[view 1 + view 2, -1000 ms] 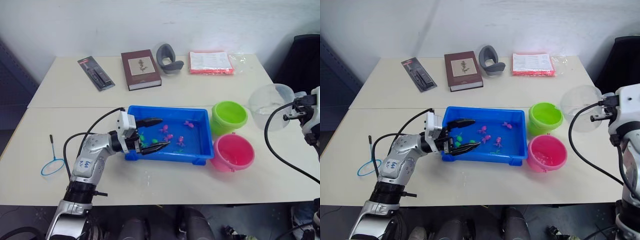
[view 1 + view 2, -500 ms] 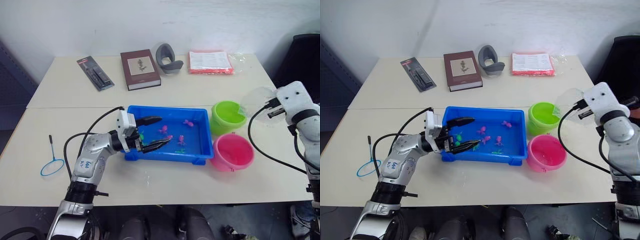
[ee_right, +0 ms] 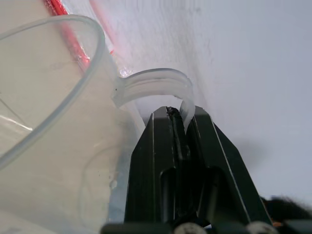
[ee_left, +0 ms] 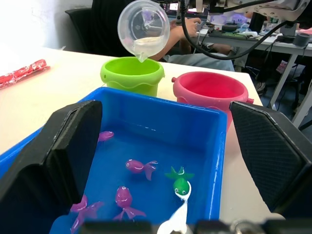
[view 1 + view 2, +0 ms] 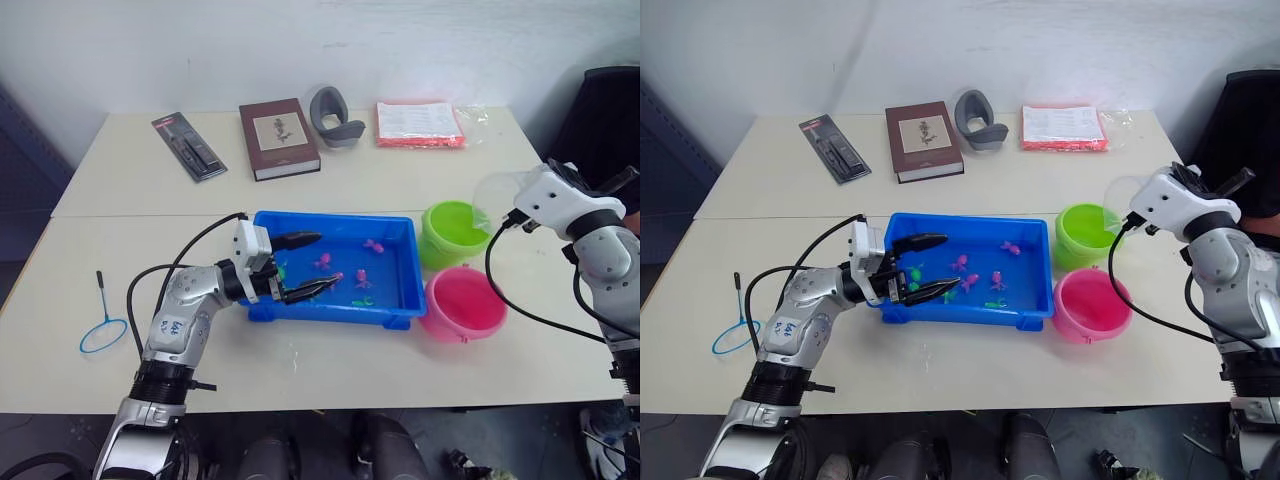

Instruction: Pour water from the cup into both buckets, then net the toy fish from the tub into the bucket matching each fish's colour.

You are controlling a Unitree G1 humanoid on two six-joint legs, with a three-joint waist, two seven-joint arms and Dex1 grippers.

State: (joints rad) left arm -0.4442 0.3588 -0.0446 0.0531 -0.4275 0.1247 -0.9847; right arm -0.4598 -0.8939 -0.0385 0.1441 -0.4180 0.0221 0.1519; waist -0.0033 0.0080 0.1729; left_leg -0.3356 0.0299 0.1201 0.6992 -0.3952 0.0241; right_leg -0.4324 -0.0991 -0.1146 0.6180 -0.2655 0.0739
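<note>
The clear cup [image 5: 497, 194] hangs tilted over the lime green bucket [image 5: 457, 232], its lip down, and water runs from it into that bucket [image 4: 131, 75]. My right gripper [image 3: 181, 117] is shut on the cup's handle. The pink bucket [image 5: 465, 305] stands just in front of the green one. Left of both lies the blue tub [image 5: 330, 216] with pink toy fish [image 5: 376, 245] and green toy fish [image 4: 180, 184] in water. My left gripper [image 5: 308, 265] is open over the tub's left end, holding nothing.
A small net with a blue hoop [image 5: 105, 330] lies at the table's left edge. Along the back are a black package [image 5: 190, 146], a brown book [image 5: 280, 138], a grey object [image 5: 335, 117] and a red-edged packet [image 5: 420, 125]. A person [image 4: 195, 34] sits beyond the buckets.
My right arm has swung the cup in from the table's right side to over the green bucket and tipped it. The left arm has stayed put.
</note>
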